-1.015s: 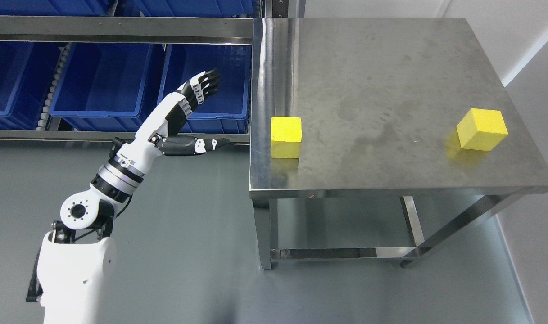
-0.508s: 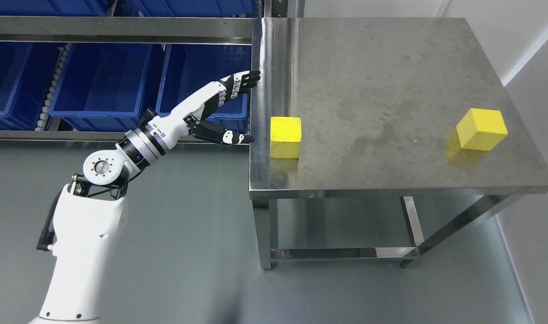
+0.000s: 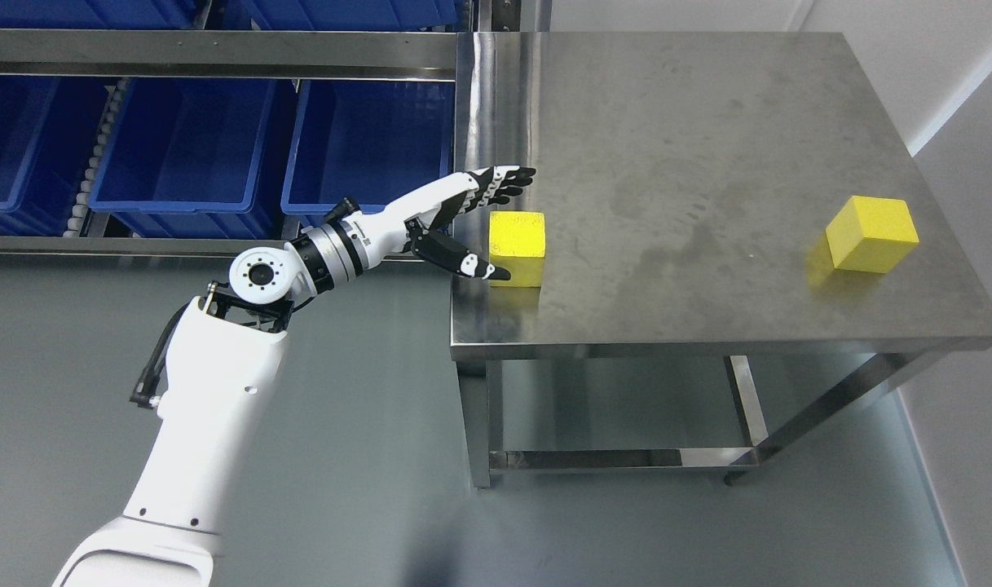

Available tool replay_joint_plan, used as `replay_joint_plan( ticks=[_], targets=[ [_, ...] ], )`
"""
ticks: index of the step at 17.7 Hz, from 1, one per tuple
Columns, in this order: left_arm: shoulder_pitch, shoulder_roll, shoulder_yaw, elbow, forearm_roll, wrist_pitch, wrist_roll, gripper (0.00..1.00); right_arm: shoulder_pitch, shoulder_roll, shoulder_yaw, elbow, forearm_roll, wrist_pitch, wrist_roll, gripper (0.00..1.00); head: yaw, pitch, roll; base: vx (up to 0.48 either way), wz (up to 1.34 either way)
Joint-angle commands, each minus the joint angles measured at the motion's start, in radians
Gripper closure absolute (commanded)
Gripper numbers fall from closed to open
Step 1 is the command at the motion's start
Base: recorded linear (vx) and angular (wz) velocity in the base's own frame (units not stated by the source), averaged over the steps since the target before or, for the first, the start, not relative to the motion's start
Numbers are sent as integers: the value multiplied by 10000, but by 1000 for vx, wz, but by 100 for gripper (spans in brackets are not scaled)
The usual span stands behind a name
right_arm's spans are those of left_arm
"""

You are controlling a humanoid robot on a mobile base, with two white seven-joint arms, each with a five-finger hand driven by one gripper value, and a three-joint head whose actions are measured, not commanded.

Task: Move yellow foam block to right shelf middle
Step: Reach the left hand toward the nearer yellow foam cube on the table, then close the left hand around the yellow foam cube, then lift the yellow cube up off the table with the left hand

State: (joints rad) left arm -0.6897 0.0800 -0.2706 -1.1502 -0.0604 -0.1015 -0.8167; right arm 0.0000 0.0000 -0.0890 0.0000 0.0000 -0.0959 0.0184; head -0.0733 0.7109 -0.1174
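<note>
We've got a steel table [image 3: 707, 163] filling the right side of the frame, with blue bins [image 3: 178, 147] on a rack in the upper left. Our left hand [image 3: 471, 220] comes in from the lower left with fingers [image 3: 508, 178] spread wide, thumb low, bracketing the left side of a yellow foam block [image 3: 518, 249] near the table's left edge, holding nothing. A second yellow block [image 3: 870, 234] sits far right.

yellow foam block [image 3: 518, 247] | cube, flat | steel table's [image 3: 691, 122] left edge
</note>
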Motion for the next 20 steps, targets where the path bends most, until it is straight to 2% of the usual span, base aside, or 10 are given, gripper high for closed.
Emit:
replay_joint_plan(
  ticks=[1,4,6,8,11,12,14,16,18,20],
  targets=[
    [-665,-626,-822,2665,-501,247,-407,2,-15,-175,0,-175,0,-7,0,0,0,0,0,0,0],
    [-879,-626,-822,3110,-501,448,-423,4,-15,-175,0,-175,0,-7,0,0,0,0,0,0,0],
    [-895,-626,-715,3218,-501,448,-423,10,-15,-175,0,-175,0,-7,0,0,0,0,0,0,0],
    [-865,-626,-471,3249,-409,448,-438,24,-15,-175,0,-175,0,-7,0,0,0,0,0,0,69],
    [-773,-626,692,3234,-363,356,-469,54,-15,-175,0,-175,0,-7,0,0,0,0,0,-4,34],
    [-788,-626,925,3173,-150,340,-499,60,-30,-175,0,-175,0,-7,0,0,0,0,0,-5,17],
    [-819,-626,1064,2989,676,233,-485,65,-15,-175,0,-175,0,-7,0,0,0,0,0,0,0],
    [-834,-626,1828,2255,1703,-270,-393,72,-30,-175,0,-175,0,-7,0,0,0,0,0,-4,-27],
    [-834,-626,2443,1946,2732,-1541,-149,75,-30,-175,0,-175,0,-7,0,0,0,0,0,0,0],
    [-804,-626,3269,1549,2904,-2447,1041,75,-15,-175,0,-175,0,-7,0,0,0,0,0,-5,-48]
  ],
)
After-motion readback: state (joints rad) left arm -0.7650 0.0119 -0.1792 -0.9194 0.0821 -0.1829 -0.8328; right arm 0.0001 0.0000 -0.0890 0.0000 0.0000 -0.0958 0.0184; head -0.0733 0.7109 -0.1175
